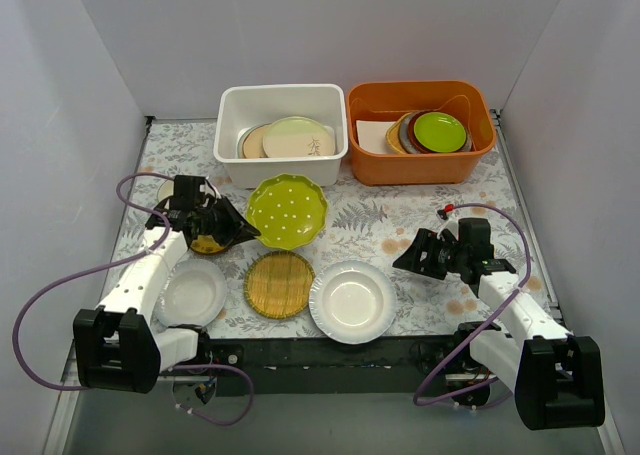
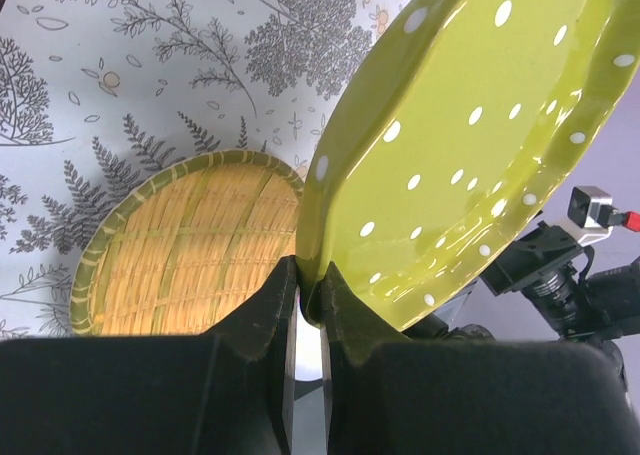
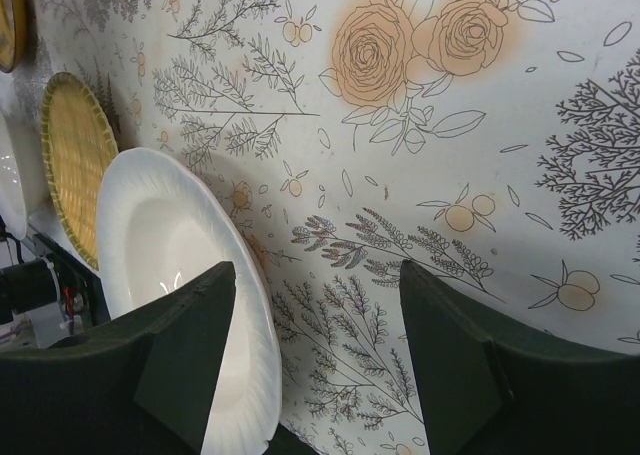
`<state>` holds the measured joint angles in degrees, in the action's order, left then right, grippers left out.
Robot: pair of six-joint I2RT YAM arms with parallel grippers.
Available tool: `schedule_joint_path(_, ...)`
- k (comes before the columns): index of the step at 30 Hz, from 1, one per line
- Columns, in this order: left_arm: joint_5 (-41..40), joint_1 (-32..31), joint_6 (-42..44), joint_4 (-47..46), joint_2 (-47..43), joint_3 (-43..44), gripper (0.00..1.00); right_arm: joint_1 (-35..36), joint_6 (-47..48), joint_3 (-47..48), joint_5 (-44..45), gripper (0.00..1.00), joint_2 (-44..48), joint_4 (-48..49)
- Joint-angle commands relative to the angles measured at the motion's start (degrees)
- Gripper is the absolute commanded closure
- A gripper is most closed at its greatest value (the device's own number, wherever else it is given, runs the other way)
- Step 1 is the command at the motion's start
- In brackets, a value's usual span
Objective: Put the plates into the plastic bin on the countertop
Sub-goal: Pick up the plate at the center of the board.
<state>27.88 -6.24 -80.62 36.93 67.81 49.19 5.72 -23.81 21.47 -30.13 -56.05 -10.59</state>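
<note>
Green dotted plate (image 2: 470, 155) rim pinched in L gripper (image 2: 310, 283), R gripper (image 3: 315, 310) open nr white plate (image 3: 170, 265)

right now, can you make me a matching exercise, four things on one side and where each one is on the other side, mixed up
Things:
1. dotted plate
2. bamboo plate
3. lime plate
4. branch-print plate

Places:
a. in the orange tub
b. clamped by its rim in the left gripper
c. in the white bin
d. flat on the cloth

Pairs: 1-b, 2-d, 3-a, 4-c
</note>
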Motion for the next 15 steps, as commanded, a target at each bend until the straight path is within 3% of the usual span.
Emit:
schedule_joint_path(1, 4.73, -0.18, 1.69, 0.25, -3.12, 4.33, 1.0, 0.26, 0.44, 0.32, 0.07, 0.25, 0.68, 0.04)
schedule_joint_path(15, 2.62, -0.18, 2.84, 4.82, -2.6, 12.33, 1.0, 0.17, 0.35, -0.38, -0.37, 0.25, 0.24, 1.1)
